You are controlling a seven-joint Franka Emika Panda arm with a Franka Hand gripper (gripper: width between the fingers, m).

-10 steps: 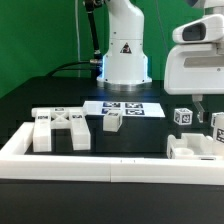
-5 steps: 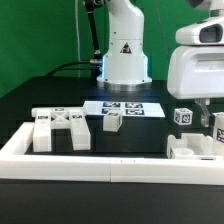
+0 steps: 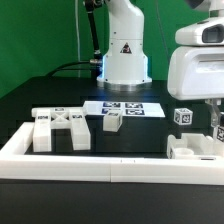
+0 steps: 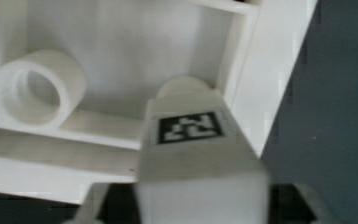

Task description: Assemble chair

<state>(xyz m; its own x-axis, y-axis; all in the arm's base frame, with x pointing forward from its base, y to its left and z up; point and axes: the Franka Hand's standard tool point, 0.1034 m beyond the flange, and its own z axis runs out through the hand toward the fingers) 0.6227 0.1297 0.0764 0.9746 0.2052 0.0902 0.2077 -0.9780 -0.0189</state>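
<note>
My gripper (image 3: 213,124) is at the exterior view's far right, shut on a narrow white chair piece (image 3: 218,131) with a tag. In the wrist view that piece (image 4: 195,140) sits between the jaws of the gripper (image 4: 197,202) and tapers away from the camera. It stands in the corner of a white chair part (image 3: 192,148) with raised walls and a round hole (image 4: 39,88). Other chair parts lie apart: a flat tagged cluster (image 3: 60,127) at the left, a small block (image 3: 112,121) in the middle and a tagged cube (image 3: 182,117).
The marker board (image 3: 125,108) lies in front of the white robot base (image 3: 125,55). A long low white border rail (image 3: 80,160) runs along the front. The table top is black, with a green backdrop behind.
The gripper with the held piece has stayed in nearly the same place. The loose parts have not moved.
</note>
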